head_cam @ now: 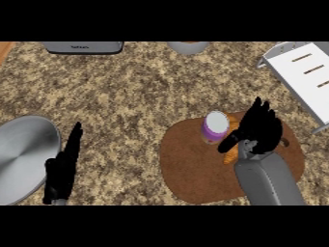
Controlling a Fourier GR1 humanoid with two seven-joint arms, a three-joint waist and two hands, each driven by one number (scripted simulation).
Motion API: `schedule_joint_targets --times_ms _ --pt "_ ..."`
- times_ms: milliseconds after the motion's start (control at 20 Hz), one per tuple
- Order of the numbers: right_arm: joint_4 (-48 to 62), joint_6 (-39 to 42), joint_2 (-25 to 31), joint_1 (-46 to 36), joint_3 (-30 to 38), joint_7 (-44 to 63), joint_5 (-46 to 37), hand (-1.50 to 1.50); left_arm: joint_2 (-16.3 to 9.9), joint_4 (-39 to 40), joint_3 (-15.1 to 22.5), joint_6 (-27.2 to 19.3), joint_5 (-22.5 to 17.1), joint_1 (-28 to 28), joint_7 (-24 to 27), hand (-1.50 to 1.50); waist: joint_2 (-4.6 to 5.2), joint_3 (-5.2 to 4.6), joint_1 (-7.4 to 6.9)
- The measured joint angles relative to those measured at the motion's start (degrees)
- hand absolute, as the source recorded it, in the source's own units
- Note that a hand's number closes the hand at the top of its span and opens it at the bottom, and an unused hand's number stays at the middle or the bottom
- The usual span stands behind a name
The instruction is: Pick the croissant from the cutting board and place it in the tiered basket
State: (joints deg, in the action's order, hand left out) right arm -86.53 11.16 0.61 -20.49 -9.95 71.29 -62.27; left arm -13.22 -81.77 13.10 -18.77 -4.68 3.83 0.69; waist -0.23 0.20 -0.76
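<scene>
my right hand sits over the croissant on the cutting board, fingers curling round it to lift. left hand rests relaxed; tiered basket waits far right.

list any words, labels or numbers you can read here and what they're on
Grey appliance at the counter's far edge: a short dark marking on its front, too small and blurred to read.
Purple-lidded cup on the cutting board: no text visible.
Tiered basket, steel pan: no text.
Nothing can be quoted.
</scene>
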Motion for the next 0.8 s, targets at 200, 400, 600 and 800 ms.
schedule_joint_targets --times_ms 200,400,600,800 --pt "2.1 0.3 0.0 -1.3 1.4 0.1 1.0 -1.5 -0.2 -0.1 -0.3 0.5 0.0 0.3 0.3 0.0 -0.01 -0.02 0.03" --pt "4.2 0.6 0.0 -2.3 2.4 0.1 2.6 -1.5 0.4 0.0 -0.3 0.0 0.4 0.2 0.1 0.0 -0.04 0.0 0.08" --pt "6.5 -0.1 -0.1 -2.3 3.2 0.2 4.1 -1.5 0.6 -0.1 -0.5 0.5 0.1 0.1 -0.4 0.0 -0.01 0.01 0.08" --pt "6.5 -0.4 -0.1 -0.9 2.9 0.1 5.2 -1.5 0.9 -0.2 -0.5 0.3 0.5 0.4 -0.2 0.0 -0.11 0.03 0.32"
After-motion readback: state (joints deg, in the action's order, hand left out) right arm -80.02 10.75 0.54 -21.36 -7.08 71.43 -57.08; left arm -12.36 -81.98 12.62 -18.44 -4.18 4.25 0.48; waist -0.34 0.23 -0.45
